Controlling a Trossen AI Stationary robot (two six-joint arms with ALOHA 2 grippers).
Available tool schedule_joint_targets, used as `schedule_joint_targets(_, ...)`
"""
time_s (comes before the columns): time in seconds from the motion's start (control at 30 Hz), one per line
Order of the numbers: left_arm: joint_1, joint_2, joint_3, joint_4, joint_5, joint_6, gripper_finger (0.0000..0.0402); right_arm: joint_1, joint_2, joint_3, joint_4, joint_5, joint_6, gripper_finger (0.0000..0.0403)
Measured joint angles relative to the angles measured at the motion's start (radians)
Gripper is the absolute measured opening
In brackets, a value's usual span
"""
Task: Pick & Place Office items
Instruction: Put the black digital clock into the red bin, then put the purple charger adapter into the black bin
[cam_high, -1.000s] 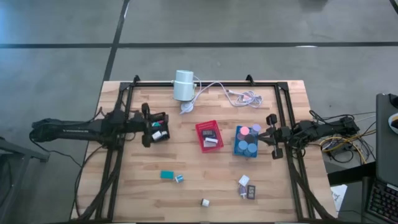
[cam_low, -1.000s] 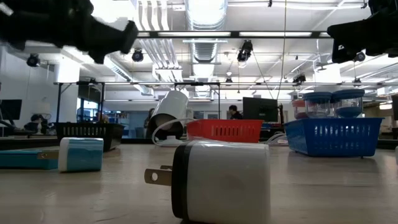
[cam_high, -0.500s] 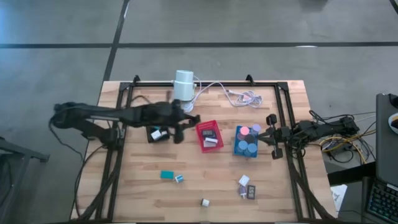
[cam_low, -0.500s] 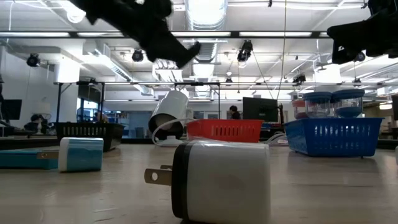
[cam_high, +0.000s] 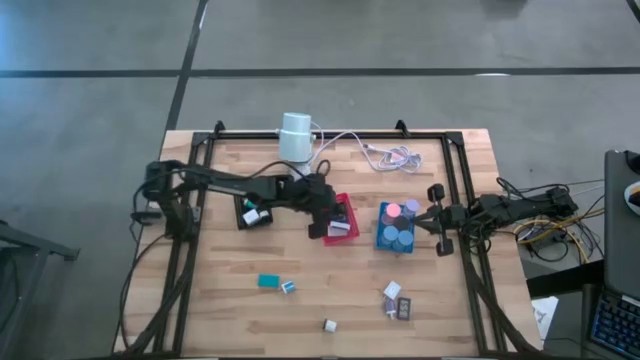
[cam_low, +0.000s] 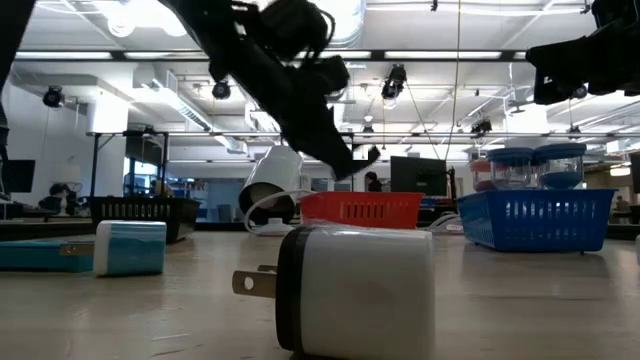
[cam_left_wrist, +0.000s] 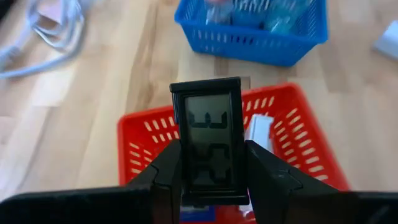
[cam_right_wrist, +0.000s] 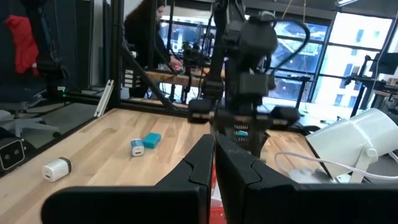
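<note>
Left jaws: mine, pinching a black block over the red tray.
Right jaws: mine, pressed together, bench's right edge.
Writing: none legible.

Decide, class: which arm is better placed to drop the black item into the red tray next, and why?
The left. Its gripper is shut on the black item and hangs right above the red tray. The right gripper waits beyond the blue tray, shut and holding nothing.
</note>
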Motion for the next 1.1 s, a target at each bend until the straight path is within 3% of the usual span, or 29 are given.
schedule_joint_targets(0.2, 0.0, 0.092, 0.033, -0.008, 0.0, 0.0, 0.0118, 0.0, 0.0, -0.001, 0.0, 0.0, 0.0, 0.0012)
schedule_joint_targets(0.57, 0.006, 0.128, 0.037, -0.02, -0.008, 0.0, 0.012, 0.0, 0.0, -0.001, 0.0, -0.002, 0.0, 0.0012)
schedule_joint_targets(0.87, 0.004, 0.13, 0.034, -0.031, 0.008, 0.029, 0.0197, 0.0, 0.0, -0.001, -0.001, -0.002, 0.0, 0.0012)
schedule_joint_targets(1.1, 0.004, 0.094, 0.035, -0.035, 0.008, 0.053, 0.023, 0.0, 0.0, -0.001, -0.001, -0.001, 0.0, 0.0012)
